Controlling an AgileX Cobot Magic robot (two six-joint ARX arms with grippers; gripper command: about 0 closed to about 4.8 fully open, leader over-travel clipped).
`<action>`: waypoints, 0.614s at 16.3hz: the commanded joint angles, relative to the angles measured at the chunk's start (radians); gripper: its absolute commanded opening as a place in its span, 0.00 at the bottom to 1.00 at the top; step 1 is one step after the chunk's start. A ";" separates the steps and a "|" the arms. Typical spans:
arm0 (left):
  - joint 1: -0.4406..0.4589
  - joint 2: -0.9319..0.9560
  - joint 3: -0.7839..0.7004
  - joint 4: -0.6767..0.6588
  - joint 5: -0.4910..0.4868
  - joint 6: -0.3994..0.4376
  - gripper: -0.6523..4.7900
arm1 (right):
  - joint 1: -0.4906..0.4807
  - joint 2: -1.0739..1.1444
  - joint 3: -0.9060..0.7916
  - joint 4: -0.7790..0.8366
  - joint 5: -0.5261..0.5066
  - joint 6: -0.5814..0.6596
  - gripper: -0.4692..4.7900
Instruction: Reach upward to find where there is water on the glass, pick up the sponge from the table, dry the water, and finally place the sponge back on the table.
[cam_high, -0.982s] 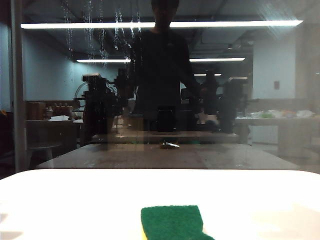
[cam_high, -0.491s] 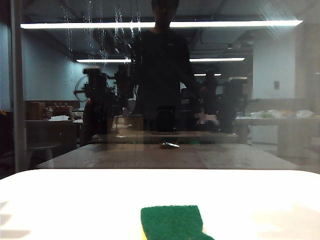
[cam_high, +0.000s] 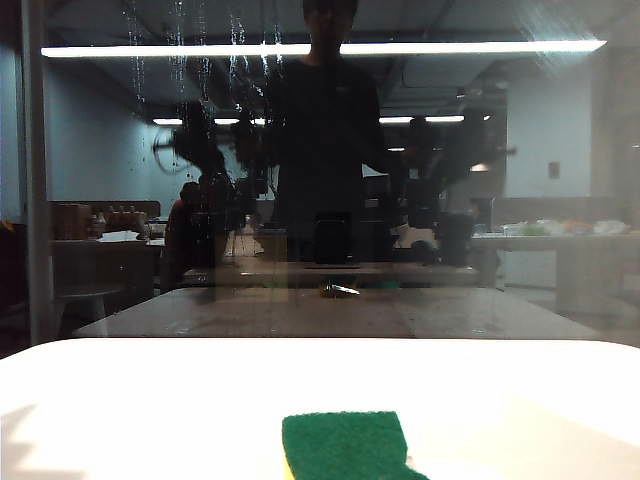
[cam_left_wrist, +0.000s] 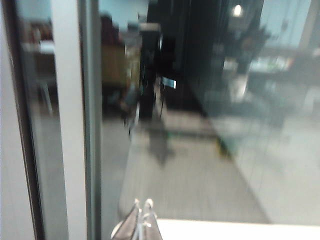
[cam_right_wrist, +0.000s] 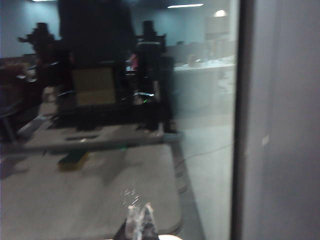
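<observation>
The step in hand is judged to be the first one, the upward search for water; the sponge (cam_high: 347, 445) lies untouched, green side up, at the near edge of the table (cam_high: 120, 400), about midway across, with a sliver of yellow foam showing at its lower left; neither arm appears directly in the exterior view, only dim dark shapes mirrored in the glass (cam_high: 560, 200); the left gripper (cam_left_wrist: 141, 211) shows in its wrist view with its two tips pressed together, holding nothing, and it faces the pane near the grey frame upright (cam_left_wrist: 67, 120); the right gripper (cam_right_wrist: 139, 214) likewise shows its tips closed on nothing, facing the pane with another frame edge (cam_right_wrist: 239, 120) to one side; both wrist pictures are blurred, so fine detail on the pane cannot be read from them; the water (cam_high: 180, 60) shows in the exterior view as thin whitish streaks running down the upper left part of the pane, crossing the bright light strip (cam_high: 450, 46) mirrored there; only faint slanting streaks can be made out at the upper right; the next move, as a judgement, calls for settling that the wet patch sits high on the left, then bringing one arm down to the sponge, parting its fingers first, since both are closed now; the left arm seems the nearer choice for that patch.
</observation>
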 joint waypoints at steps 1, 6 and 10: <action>-0.001 0.113 0.171 -0.008 -0.019 0.000 0.11 | 0.000 0.074 0.176 -0.095 0.014 0.002 0.08; -0.001 0.491 0.639 -0.033 -0.018 0.001 0.11 | 0.000 0.430 0.695 -0.224 0.013 0.005 0.08; -0.001 0.750 0.948 -0.045 0.026 0.001 0.11 | 0.000 0.729 1.107 -0.305 0.005 0.006 0.08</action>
